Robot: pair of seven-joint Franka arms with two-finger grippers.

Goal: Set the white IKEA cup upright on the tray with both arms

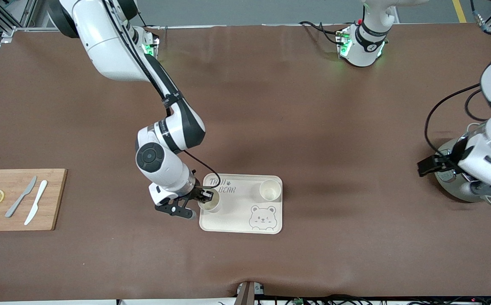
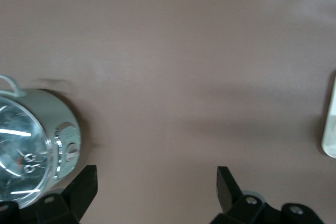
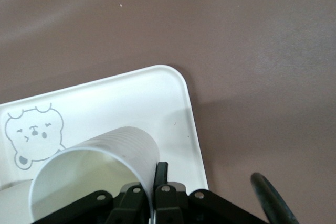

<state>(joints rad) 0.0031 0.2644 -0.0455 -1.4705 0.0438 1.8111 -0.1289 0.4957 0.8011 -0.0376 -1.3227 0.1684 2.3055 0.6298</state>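
Note:
The cream tray (image 1: 237,212) with a bear drawing lies near the table's front middle. My right gripper (image 1: 203,196) is shut on the rim of a white cup (image 1: 210,202), one finger inside and one outside. The cup is mouth up over the tray's end toward the right arm's end; I cannot tell if it touches the tray. The right wrist view shows this cup (image 3: 105,161), the gripper (image 3: 154,182) and the tray (image 3: 157,93). A second white cup (image 1: 270,190) stands upright on the tray. My left gripper (image 1: 429,166) is open and empty (image 2: 155,182), high over bare table.
A round pale grey-green pot with a glass lid sits under the left arm at its end of the table, also in the left wrist view (image 2: 31,150). A wooden cutting board (image 1: 18,199) with lemon slices and two knives lies at the right arm's end.

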